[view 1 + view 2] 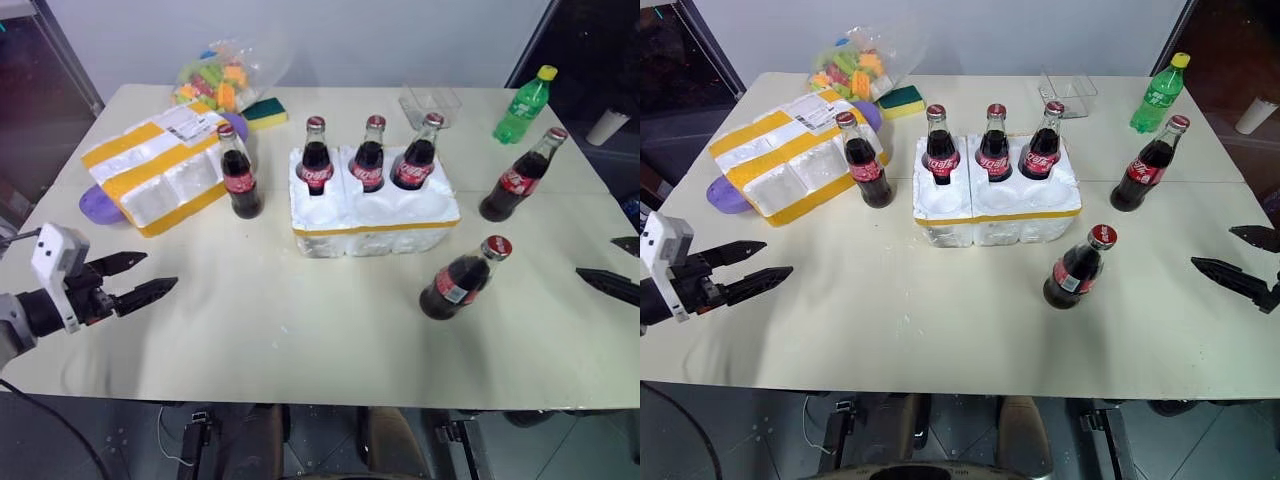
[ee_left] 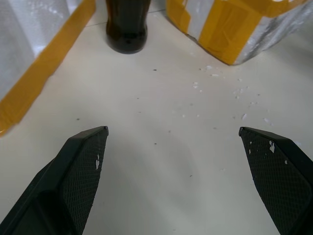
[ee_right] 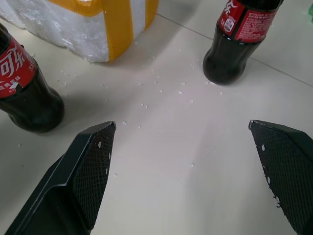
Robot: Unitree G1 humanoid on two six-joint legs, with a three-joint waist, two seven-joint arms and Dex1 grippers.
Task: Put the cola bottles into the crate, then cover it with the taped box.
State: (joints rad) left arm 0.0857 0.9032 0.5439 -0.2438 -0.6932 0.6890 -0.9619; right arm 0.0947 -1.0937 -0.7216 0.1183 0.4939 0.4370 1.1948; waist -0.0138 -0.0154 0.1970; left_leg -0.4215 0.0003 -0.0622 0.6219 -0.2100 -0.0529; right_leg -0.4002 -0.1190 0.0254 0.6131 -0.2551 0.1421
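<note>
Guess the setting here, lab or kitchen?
Probably a lab test bench: a plain beige table against a bare wall, staged with glass cola bottles, a white foam crate and a yellow-taped foam box.

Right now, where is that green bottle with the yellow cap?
In the head views the green bottle stands at the table's far right corner, beside the clear plastic container and behind the rightmost cola bottle.

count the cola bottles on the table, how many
6. Three stand in the crate's back wells. One stands between the crate and the taped box. Two stand right of the crate, one far, one nearer.
</note>
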